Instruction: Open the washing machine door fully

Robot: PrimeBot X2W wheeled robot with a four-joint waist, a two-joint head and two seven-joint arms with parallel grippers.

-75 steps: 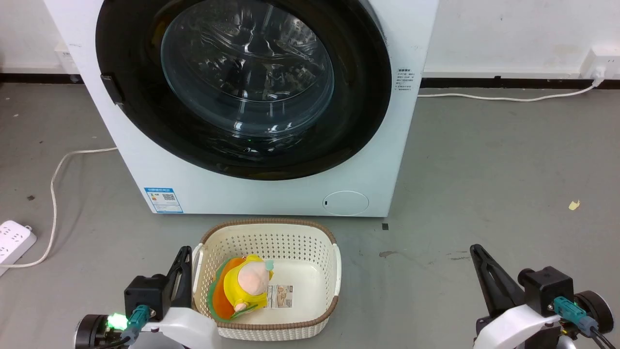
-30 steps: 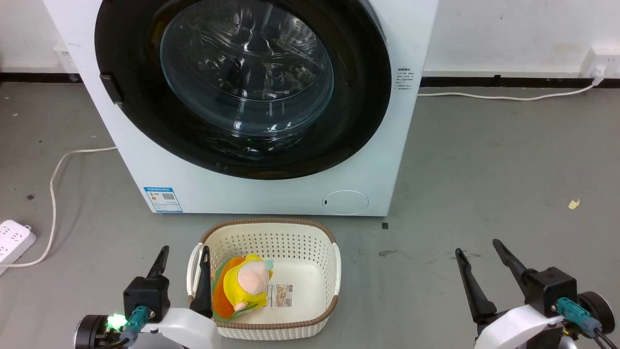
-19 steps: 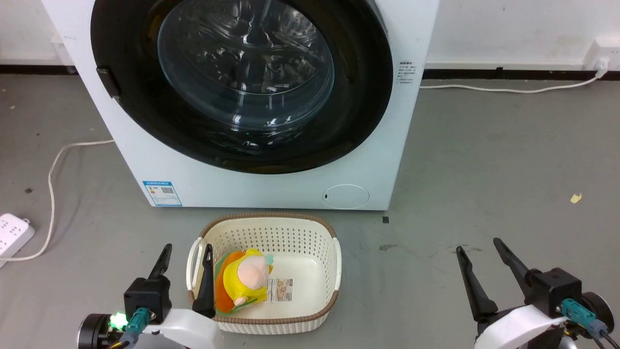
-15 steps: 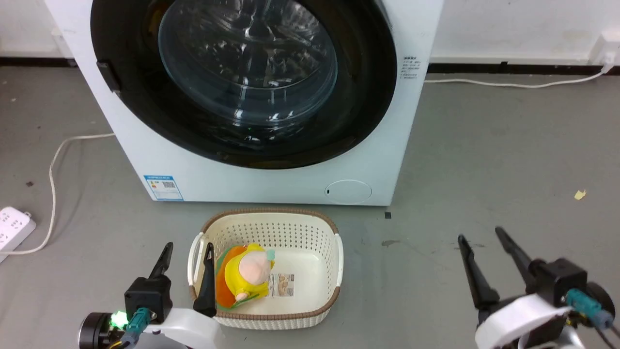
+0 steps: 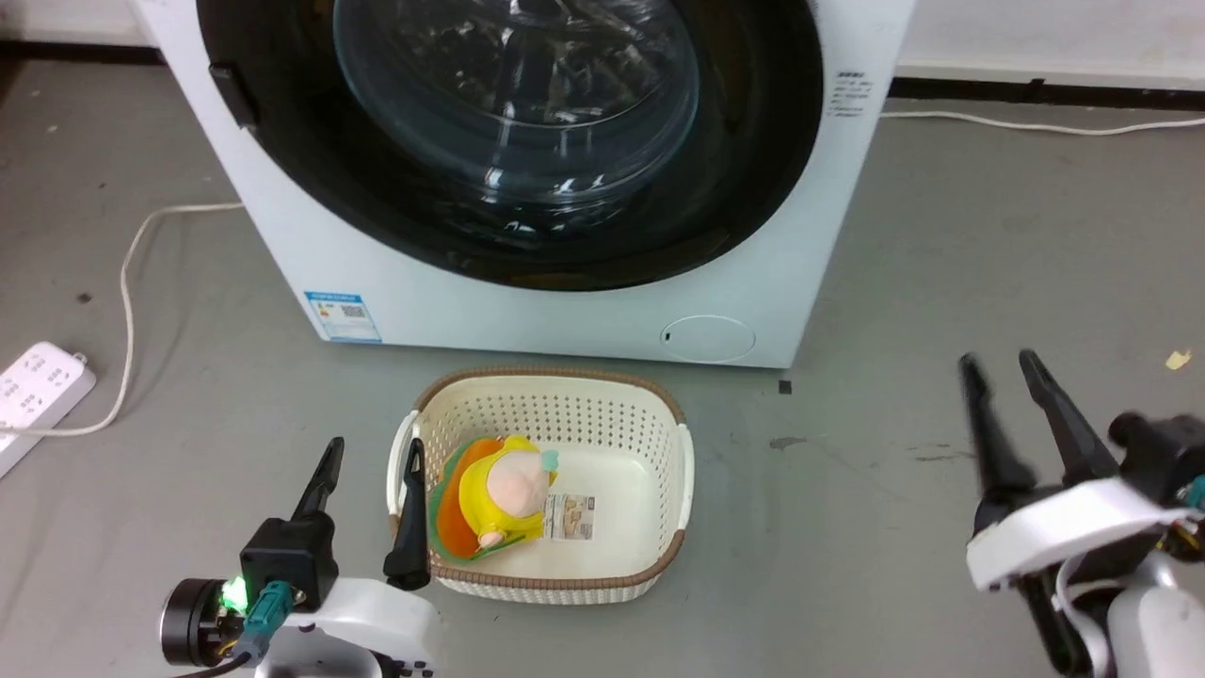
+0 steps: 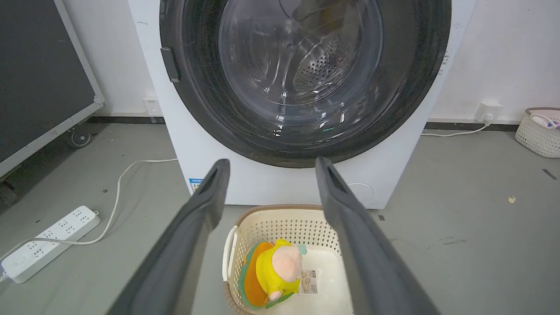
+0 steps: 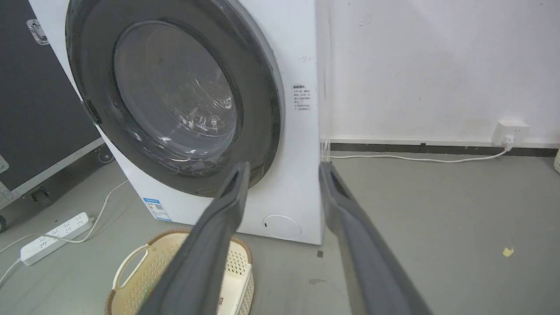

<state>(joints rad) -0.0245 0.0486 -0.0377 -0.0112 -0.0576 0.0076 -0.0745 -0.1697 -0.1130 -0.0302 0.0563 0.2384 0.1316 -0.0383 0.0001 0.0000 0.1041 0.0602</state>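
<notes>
The white washing machine point(image 5: 527, 311) stands straight ahead on the floor. Its round glossy black washing machine door point(image 5: 753, 141) with the bulging glass bowl lies flush against the front, a small black tab point(image 5: 232, 94) on its left rim. My left gripper point(image 5: 375, 443) is open and empty at the lower left, beside the basket. My right gripper point(image 5: 998, 360) is open and empty over the floor, right of the machine. Both are well short of the door. The door point(image 6: 210, 100) shows beyond the left gripper point(image 6: 271, 162), and the door point(image 7: 262, 109) beyond the right gripper point(image 7: 284, 166).
A cream basket point(image 5: 659, 565) holding a yellow plush toy point(image 5: 504, 490) sits on the floor in front of the machine. A white power strip point(image 5: 38, 391) and its cable point(image 5: 127, 282) lie at the left. A black wheeled panel point(image 6: 39, 87) stands left of the machine.
Both grippers went from shut to open. The head camera has shifted, so the machine sits higher in view. My right gripper has risen and moved forward, its fingers now starting to close.
</notes>
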